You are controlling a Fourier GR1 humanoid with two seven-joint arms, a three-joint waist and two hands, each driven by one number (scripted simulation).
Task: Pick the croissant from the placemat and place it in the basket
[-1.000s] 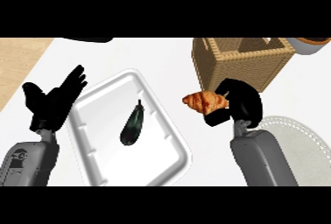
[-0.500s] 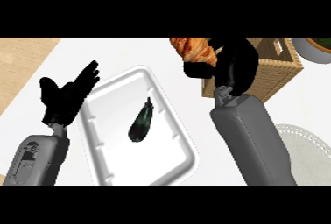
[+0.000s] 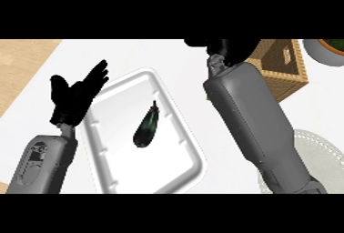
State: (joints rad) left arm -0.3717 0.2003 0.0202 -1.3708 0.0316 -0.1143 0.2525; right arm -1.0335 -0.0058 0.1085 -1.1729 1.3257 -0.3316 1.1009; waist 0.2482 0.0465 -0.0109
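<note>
Right hand [image 3: 228, 47] sits at twelve o'clock, cut by the upper edge of the view, so only a dark mass shows at the end of its long grey forearm [image 3: 252, 118]. I cannot tell whether it is open or closed, nor whether it has hold of anything. The croissant is nowhere visible; it may be hidden by that hand or lie beyond the edge, and I cannot tell which.

One wicker basket [image 3: 282, 68] stands at about one o'clock, just beside the right hand and partly covered by the forearm. One white tray [image 3: 168, 173] lies at the centre, reaching towards six o'clock, and holds one dark eggplant [image 3: 147, 127] lying at a slant. One pale round placemat [image 3: 319, 148] shows at four o'clock, partly behind the forearm. One bowl [image 3: 322, 50] peeks in at the two o'clock corner.

Left hand [image 3: 73, 98] is at nine o'clock, just beside the tray's left rim, fingers spread and pointing up, holding nothing.
</note>
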